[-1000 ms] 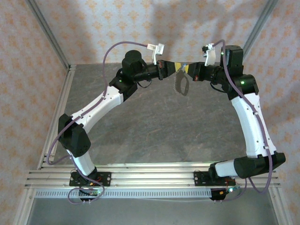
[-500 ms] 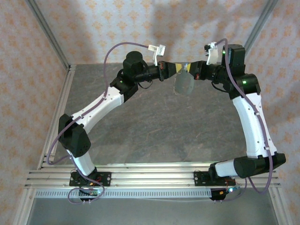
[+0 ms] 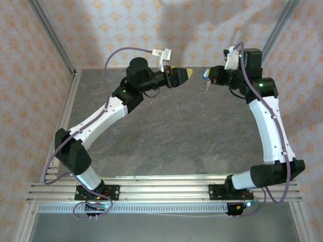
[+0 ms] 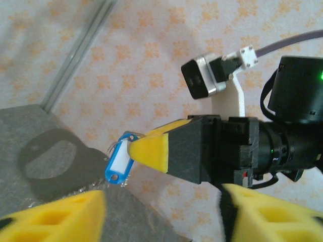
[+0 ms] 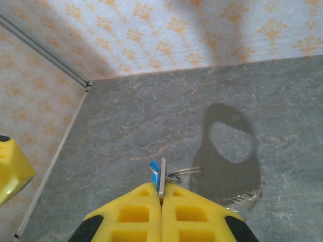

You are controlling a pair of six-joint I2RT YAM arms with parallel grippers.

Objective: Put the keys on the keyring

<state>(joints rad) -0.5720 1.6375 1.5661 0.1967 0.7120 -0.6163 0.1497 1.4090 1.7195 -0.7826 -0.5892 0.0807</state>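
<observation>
Since a second ago the left arm has drawn back to the left and its claw has opened; the two claws, then tip to tip, now stand apart.

On the left of the overhead view, the left gripper point(image 3: 185, 74) hangs above the far part of the grey table point(image 3: 166, 131), pointing right. Its jaws stand wide apart and hold nothing. In its own wrist view the two yellow fingers point(image 4: 55, 218) sit at the bottom corners with open space between.

Across the gap to the right, the key point(image 3: 205, 74) is pinched at the tip of the right gripper point(image 3: 209, 78), raised above the far side of the table. The left wrist view shows a bright blue key tag, with a pale window, hanging tilted from that shut yellow tip.

In the right wrist view the right claw's fingers press together on the silver blade, which stands upright between them, the blue tag just to its left. A thin pale wire loop, the keyring point(image 5: 185, 173), curls out to the right of the key, touching it; whether the key is threaded on it cannot be told. Further right, a dark loop-shaped patch point(image 5: 222, 176) lies on the table; shadow or object, it cannot be told.
</observation>
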